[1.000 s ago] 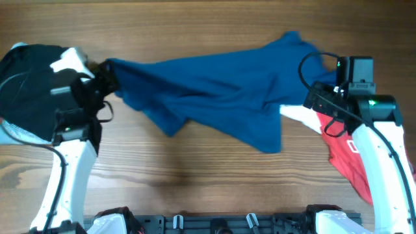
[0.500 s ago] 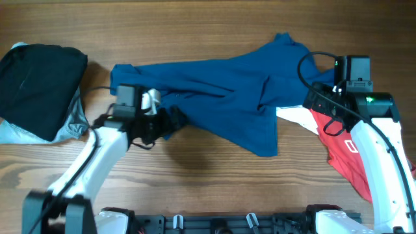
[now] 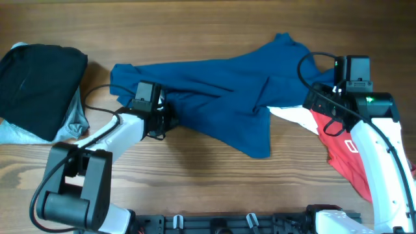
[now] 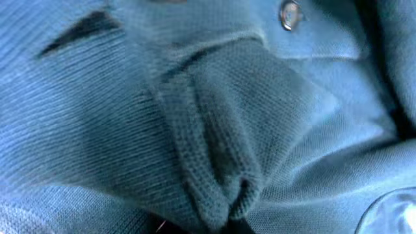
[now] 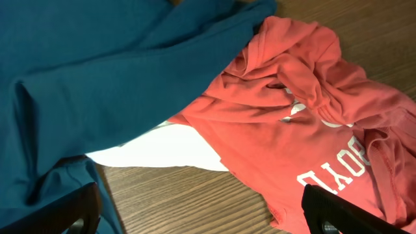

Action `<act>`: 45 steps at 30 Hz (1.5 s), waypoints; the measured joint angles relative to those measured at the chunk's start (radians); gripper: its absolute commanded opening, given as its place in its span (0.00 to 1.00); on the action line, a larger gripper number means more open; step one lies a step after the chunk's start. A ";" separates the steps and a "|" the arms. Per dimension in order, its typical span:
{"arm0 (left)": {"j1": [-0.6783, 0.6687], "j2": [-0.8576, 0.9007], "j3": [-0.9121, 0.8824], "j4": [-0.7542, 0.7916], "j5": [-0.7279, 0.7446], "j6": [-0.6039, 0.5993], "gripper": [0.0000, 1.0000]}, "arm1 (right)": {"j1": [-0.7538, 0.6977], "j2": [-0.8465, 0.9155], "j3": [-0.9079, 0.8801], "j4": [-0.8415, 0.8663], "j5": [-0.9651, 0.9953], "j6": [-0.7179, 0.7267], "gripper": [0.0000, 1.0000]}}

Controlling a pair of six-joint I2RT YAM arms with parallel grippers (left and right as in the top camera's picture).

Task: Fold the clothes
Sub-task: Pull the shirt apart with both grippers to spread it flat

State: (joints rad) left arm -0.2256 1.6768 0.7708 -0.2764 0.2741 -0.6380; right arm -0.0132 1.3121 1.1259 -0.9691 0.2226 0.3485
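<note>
Left gripper (image 3: 162,118) is clamped shut on a fold of the dark blue shirt (image 3: 221,91), right at the shirt's lower left edge. That side's wrist cam is wall-to-wall blue knit. A ridge of cloth bunches toward the bottom of the frame, and there's a small button (image 4: 289,14) near the top (my own fingers are buried in fabric there, can't see them at all). The shirt lies rumpled across the middle of the wooden table (image 3: 208,188), stretching from my left arm over to my right one.

Right gripper (image 5: 198,211) is spread wide with nothing in it. Both dark fingers (image 5: 71,211) sit at the bottom corners of that wrist view, with bare wood between them. Just beyond them is the red shirt (image 5: 312,123) with white lettering, crumpled at the right end of the table, and the blue shirt's edge drapes over it. A bit of white cloth (image 5: 156,149) pokes out between the two.

Far left, well apart from all that, there's a black garment (image 3: 39,81) lying on a pale blue one (image 3: 75,120).
</note>
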 measured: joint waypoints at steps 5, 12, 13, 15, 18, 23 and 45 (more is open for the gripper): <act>0.133 -0.052 -0.002 -0.134 -0.033 0.003 0.04 | 0.000 0.000 0.000 0.001 0.000 0.000 0.99; 0.363 -0.384 -0.021 -0.218 -0.231 0.117 1.00 | 0.000 0.007 0.000 -0.004 0.000 0.000 0.99; 0.376 -0.422 -0.021 -0.238 -0.237 0.131 1.00 | 0.000 0.019 0.000 -0.018 0.000 0.000 0.98; 0.385 -0.460 -0.019 -0.305 -0.197 0.137 1.00 | 0.000 0.040 0.000 -0.034 0.000 -0.001 0.82; 0.368 -0.462 -0.020 -0.438 -0.062 0.136 1.00 | 0.000 0.096 -0.001 -0.035 -0.018 -0.033 0.19; 0.263 -0.437 -0.022 -0.593 0.055 0.135 1.00 | -0.001 0.276 -0.002 -0.009 -0.136 -0.129 0.15; -0.116 -0.024 0.043 -0.152 0.137 0.033 1.00 | -0.323 0.661 0.079 0.636 -0.211 -0.028 0.33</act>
State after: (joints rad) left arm -0.3412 1.6531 0.8135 -0.4282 0.4107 -0.6048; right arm -0.3359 1.9732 1.2045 -0.3332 0.0113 0.3202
